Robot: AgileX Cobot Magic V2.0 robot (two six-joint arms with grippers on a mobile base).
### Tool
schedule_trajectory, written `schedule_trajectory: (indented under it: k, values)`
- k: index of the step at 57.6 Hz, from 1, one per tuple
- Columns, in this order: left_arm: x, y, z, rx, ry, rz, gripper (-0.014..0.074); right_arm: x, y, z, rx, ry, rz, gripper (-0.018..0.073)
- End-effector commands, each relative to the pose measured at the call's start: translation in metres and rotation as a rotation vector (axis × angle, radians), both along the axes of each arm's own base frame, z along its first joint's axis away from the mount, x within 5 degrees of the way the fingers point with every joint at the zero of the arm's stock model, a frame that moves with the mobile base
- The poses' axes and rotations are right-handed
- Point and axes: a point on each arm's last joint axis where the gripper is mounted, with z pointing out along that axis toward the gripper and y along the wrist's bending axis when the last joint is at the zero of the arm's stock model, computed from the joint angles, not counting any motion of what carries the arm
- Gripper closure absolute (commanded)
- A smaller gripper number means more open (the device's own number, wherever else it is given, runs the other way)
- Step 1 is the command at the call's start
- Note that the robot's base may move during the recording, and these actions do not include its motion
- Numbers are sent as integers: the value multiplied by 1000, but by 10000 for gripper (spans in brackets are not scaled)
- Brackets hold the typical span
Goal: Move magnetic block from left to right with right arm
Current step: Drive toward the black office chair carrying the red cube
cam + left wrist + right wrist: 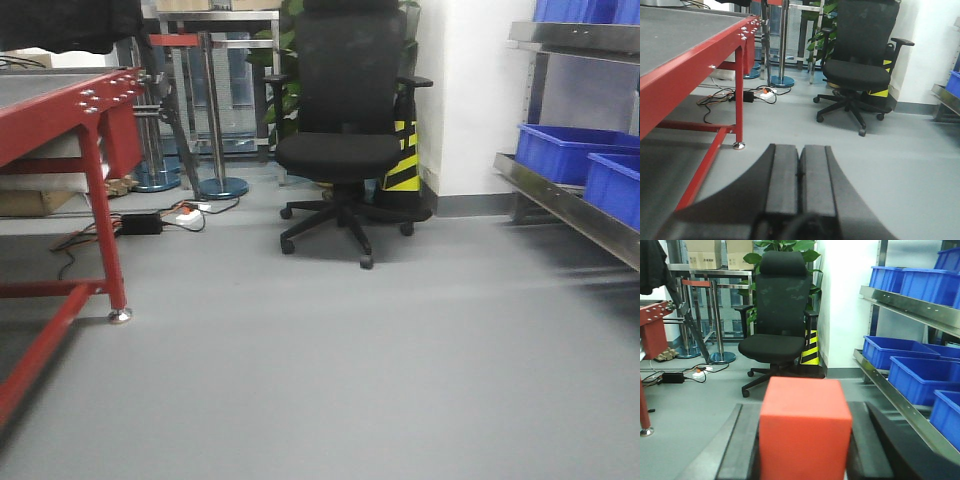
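Note:
In the right wrist view the magnetic block (805, 432), a plain red cube, fills the space between the two black fingers of my right gripper (804, 412), which is shut on it above the grey floor. In the left wrist view my left gripper (799, 156) is shut with its two black pads pressed together and nothing between them, pointing over the floor beside the red table (695, 67). Neither gripper nor the block shows in the front view.
A black office chair (345, 130) stands ahead by the white wall. The red-framed table (95, 125) is on the left, with cables and a power strip (185, 212) on the floor behind it. Steel shelves with blue bins (565, 150) line the right side.

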Motion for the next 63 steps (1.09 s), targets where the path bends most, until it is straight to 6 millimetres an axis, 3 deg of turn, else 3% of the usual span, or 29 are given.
schedule_trajectory:
  k: [1, 63]
  values:
    - [-1, 1, 5, -12, -83, 9, 722, -2, -1, 18, -14, -108, -11, 263]
    - [-1, 1, 5, -12, -83, 9, 722, -2, -1, 18, -14, -108, -11, 263]
